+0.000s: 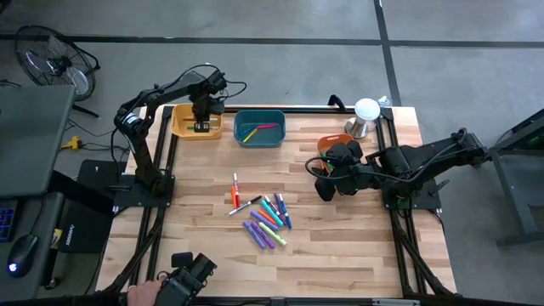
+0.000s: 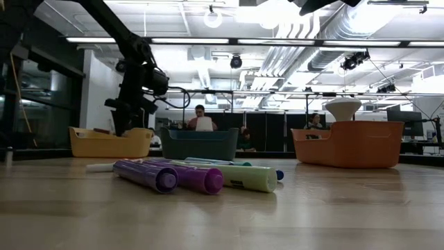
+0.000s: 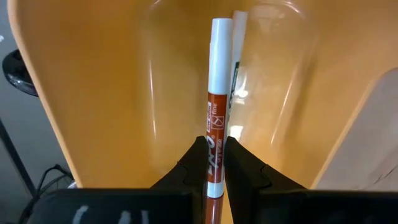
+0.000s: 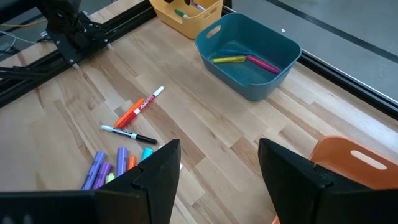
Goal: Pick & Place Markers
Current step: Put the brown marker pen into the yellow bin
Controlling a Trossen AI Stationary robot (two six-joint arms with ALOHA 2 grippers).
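Three markers (image 4: 244,60) already down in teal bin (image 1: 259,127), at least two more in yellow bin (image 1: 196,121), seen from right wrist. Left gripper (image 3: 212,163) over yellow bin, fingers pinched tight on a brown-and-white marker (image 3: 216,106), not yet let go. Right gripper (image 4: 219,163) part open, holding nothing, hovering beside orange bin (image 1: 329,143). About a dozen markers (image 1: 265,219) left scattered mid-table. Roughly a quarter done by the look of it, most sorting yet to come
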